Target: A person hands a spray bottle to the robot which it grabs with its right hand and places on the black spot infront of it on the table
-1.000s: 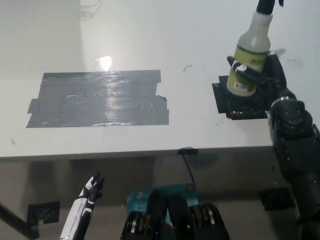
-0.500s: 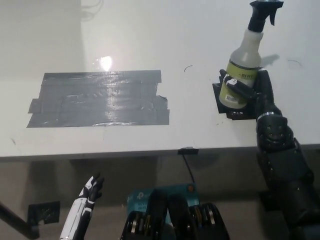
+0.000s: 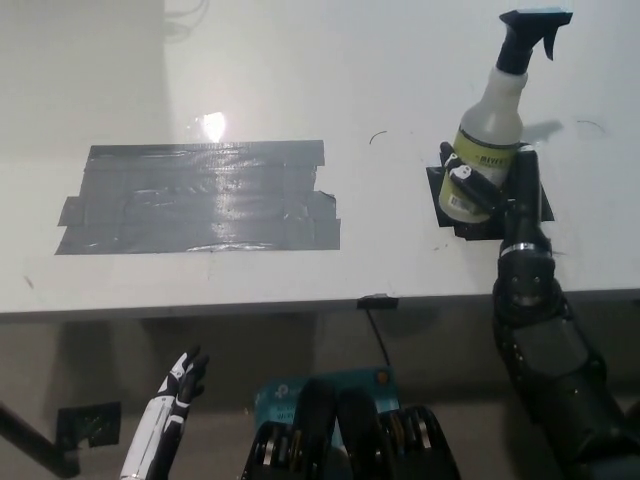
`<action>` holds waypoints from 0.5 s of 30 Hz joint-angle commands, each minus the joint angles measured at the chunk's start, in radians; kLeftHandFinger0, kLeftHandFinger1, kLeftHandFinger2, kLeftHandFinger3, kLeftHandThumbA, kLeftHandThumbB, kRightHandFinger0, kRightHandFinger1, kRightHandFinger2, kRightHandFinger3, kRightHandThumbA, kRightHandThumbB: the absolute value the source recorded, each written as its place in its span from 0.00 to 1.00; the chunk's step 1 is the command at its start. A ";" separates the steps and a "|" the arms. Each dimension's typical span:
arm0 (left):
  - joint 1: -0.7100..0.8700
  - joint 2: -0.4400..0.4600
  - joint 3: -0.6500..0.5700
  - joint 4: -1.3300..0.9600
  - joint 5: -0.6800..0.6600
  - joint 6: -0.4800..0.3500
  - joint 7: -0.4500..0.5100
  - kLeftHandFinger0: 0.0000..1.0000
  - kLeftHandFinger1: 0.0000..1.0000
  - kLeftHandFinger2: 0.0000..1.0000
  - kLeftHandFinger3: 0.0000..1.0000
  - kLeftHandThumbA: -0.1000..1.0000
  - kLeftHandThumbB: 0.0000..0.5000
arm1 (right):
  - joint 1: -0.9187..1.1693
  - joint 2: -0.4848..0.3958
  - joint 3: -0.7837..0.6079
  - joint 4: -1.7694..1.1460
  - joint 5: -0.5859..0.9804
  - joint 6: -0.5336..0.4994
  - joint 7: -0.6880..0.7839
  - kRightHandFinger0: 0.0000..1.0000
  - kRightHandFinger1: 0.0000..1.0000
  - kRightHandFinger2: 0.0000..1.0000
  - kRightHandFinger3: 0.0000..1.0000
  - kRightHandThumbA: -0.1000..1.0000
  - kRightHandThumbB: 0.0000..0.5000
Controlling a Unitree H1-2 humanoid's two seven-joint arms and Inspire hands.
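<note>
Bottle (image 3: pixel 488 135) in right hand (image 3: pixel 500 185)

Single head view, steeply down, table (image 3: pixel 300 60) near, far edge probably cropped

We see the spray bottle (image 3: pixel 492 130), translucent white with a yellow-green label and black trigger head, standing nearly upright on the black spot (image 3: pixel 445 195) near the white tabletop's (image 3: pixel 300 70) right front edge, its lower body clasped by the black right hand (image 3: pixel 500 185).

Only the spray bottle (image 3: pixel 489 145) stands on the table (image 3: pixel 300 70).
</note>
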 commanded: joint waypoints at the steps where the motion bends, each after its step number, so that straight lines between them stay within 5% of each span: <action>1: -0.010 0.001 0.008 -0.015 -0.007 -0.015 0.001 1.00 1.00 1.00 1.00 1.00 0.02 | -0.034 -0.003 0.064 -0.043 -0.094 -0.203 -0.201 0.06 0.23 0.42 0.31 0.79 0.66; 7: -0.011 0.005 0.009 -0.016 0.000 -0.018 0.002 1.00 1.00 1.00 1.00 1.00 0.04 | -0.008 -0.019 0.116 -0.041 -0.094 -0.203 -0.219 0.09 0.27 0.49 0.43 0.74 0.61; 8: -0.010 0.007 0.010 -0.019 -0.002 -0.016 -0.001 1.00 1.00 1.00 1.00 1.00 0.02 | 0.000 -0.025 0.135 -0.024 -0.093 -0.203 -0.202 0.21 0.42 0.68 0.64 0.77 0.74; 9: -0.010 0.007 0.010 -0.020 -0.003 -0.016 -0.001 1.00 1.00 1.00 1.00 1.00 0.02 | 0.002 -0.027 0.141 -0.019 -0.093 -0.203 -0.198 0.21 0.42 0.68 0.64 0.77 0.74; 10: -0.010 0.007 0.010 -0.018 -0.005 -0.017 -0.002 1.00 1.00 1.00 1.00 1.00 0.03 | 0.003 -0.031 0.149 -0.009 -0.084 -0.203 -0.165 0.43 0.62 0.87 0.82 0.81 0.81; 11: -0.010 0.006 0.011 -0.018 -0.004 -0.019 -0.001 1.00 1.00 1.00 1.00 1.00 0.01 | 0.005 -0.037 0.151 0.005 -0.064 -0.203 -0.086 0.96 1.00 1.00 1.00 0.86 0.93; 12: -0.012 0.007 0.011 -0.019 -0.001 -0.016 0.000 1.00 1.00 1.00 1.00 1.00 0.02 | 0.011 -0.053 0.167 0.007 -0.052 -0.183 0.018 1.00 1.00 1.00 1.00 0.95 0.88; 15: -0.015 0.006 0.011 -0.023 -0.001 -0.011 0.000 1.00 1.00 1.00 1.00 1.00 0.01 | 0.029 -0.084 0.191 -0.004 -0.014 -0.139 0.189 1.00 1.00 1.00 1.00 0.97 0.94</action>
